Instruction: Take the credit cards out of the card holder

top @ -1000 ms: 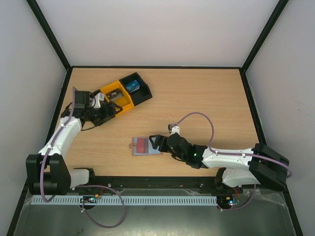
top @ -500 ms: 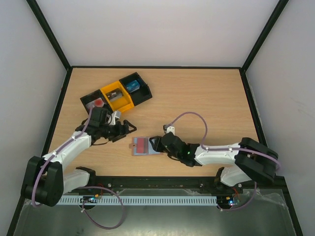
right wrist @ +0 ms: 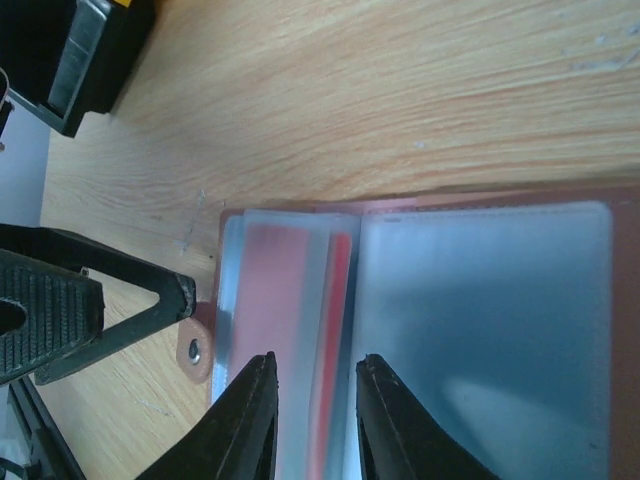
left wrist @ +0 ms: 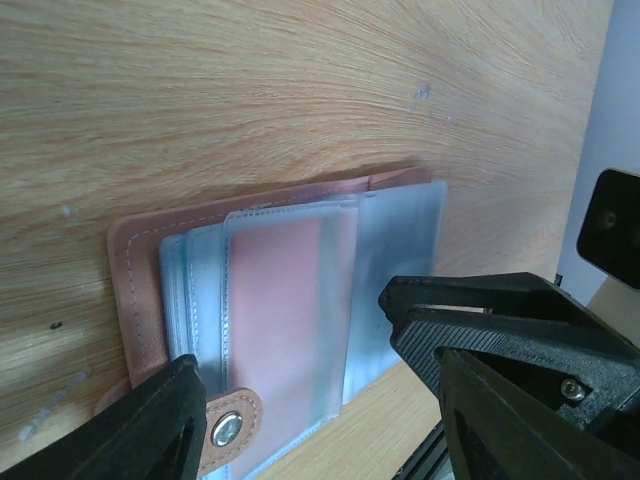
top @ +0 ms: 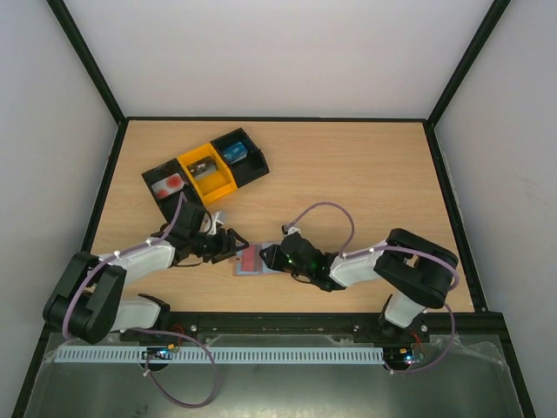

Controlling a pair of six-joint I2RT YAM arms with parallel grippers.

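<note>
The card holder (top: 252, 260) lay open on the table, on the arm-base side of the black-and-yellow tray (top: 224, 185), with a red credit card (right wrist: 275, 300) sleeved inside. The left gripper (left wrist: 290, 335) was spread at its snap end. The right gripper (right wrist: 315, 362) had narrowed astride a sleeve, its grip unclear.

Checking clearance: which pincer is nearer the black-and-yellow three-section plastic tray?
Left. Left pincer lies nearside of the tray, at the left edge of the blue-grey two-panel card holder; right pincer is farther, over its middle.

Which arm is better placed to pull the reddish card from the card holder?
Probably right: right gripper straddles the reddish plastic card; left gripper sits wide at the edge of the blue-grey card holder.
</note>
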